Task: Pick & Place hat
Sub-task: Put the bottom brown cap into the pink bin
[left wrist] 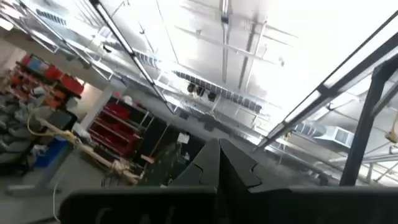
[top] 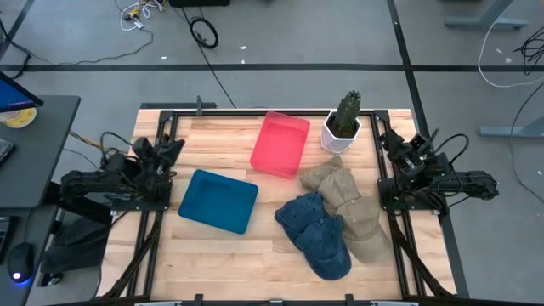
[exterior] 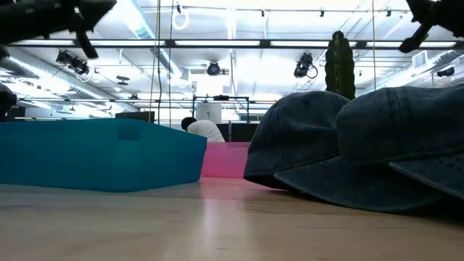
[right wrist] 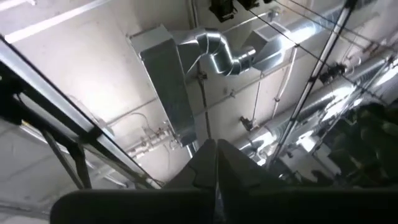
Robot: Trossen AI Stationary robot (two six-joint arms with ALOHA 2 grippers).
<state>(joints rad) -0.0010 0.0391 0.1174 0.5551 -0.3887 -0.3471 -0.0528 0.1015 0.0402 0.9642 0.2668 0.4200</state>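
hats are all still on the table: you have two overlapping blue denim hats (top: 316, 235) at lower centre-right of the high view, with a tan hat (top: 348, 207) just right of them, overlapping, and another tan one (top: 325, 174) above that, close below the potted cactus (top: 343, 123). from the low view the denim caps fill the right half of the frame, lying flat on the wood.

neither arm is on the job yet. the left gripper (top: 161, 153) sits folded back at the left edge of the table (top: 221, 255), and the right gripper (top: 396, 146) sits folded at the right edge, both pointing up; the wrist views show only ceiling and the room around. in each wrist view the two dark fingers meet at a point, so both claws read as closed and gripping nothing.

so you are at the very start, as far as i can judge: no hat picked, nothing in the blue tray (top: 218, 201) at centre-left or the pink tray (top: 280, 144) at upper centre.

the next move likely falls to the right arm, which is nearest the pile. you will need to swing it down off its rest, open the fingers, and come onto one hat only. the hats overlap, so pinching a brim or crown at a free edge looks safer than grabbing mid-pile. which tray is the target i cannot tell.
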